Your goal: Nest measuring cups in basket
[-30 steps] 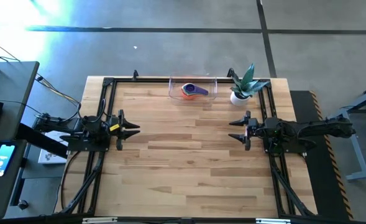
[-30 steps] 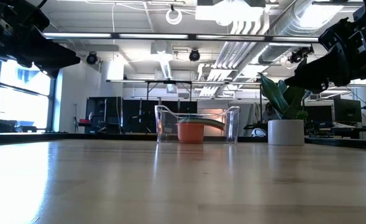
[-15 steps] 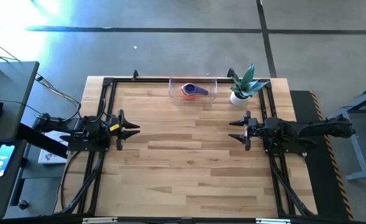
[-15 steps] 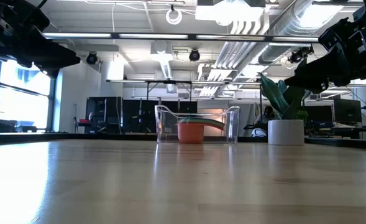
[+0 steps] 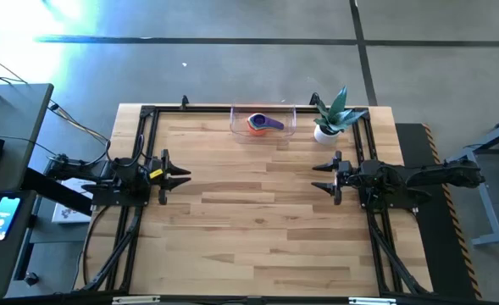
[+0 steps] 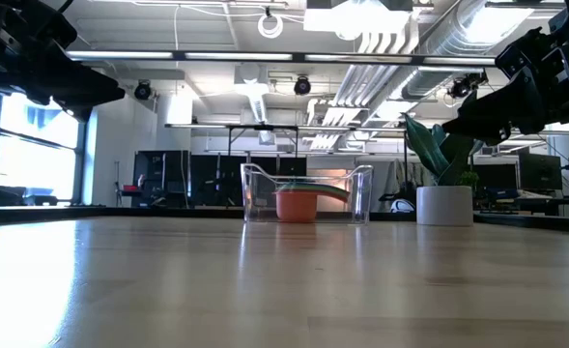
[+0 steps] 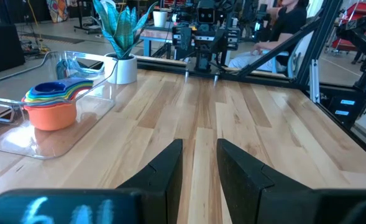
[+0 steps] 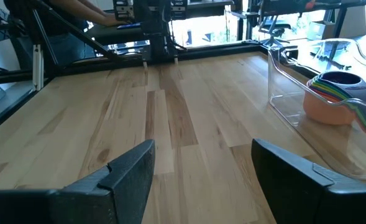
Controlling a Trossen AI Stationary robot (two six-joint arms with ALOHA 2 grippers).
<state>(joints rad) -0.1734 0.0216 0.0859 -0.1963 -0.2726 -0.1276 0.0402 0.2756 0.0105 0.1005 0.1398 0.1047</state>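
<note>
At nine o'clock on the table [image 5: 257, 229] the left gripper [image 5: 184, 177] hangs above the wood near the left edge, fingers pointing toward three o'clock. Its fingers [image 7: 164, 171] stand a narrow gap apart with only bare wood showing between them, so it holds nothing.

At twelve o'clock, against the far edge, sits the basket [image 5: 263, 124], a clear low-walled bin. Inside it the measuring cups [image 5: 260, 124] sit stacked one in another: an orange cup forms the outside of the stack, coloured rims of yellow, green and others show in rings within it, and a purple-blue cup lies on top, its handle pointing toward three o'clock. In the low view the orange cup [image 6: 297, 203] rests on the floor of the basket [image 6: 361, 193], with the handles sticking out above its rim. The left wrist view shows the same stack [image 7: 51, 102] inside the clear walls, and the right wrist view shows it [image 8: 332, 96] from the other side.

Around one o'clock, just beside the basket's right end, a white pot with a green plant [image 5: 329, 119] stands upright.

At three o'clock the right gripper [image 5: 316, 177] hangs over the table near the right edge, pointing toward nine o'clock. Its fingers [image 8: 130, 168] are spread wide and empty.
</note>
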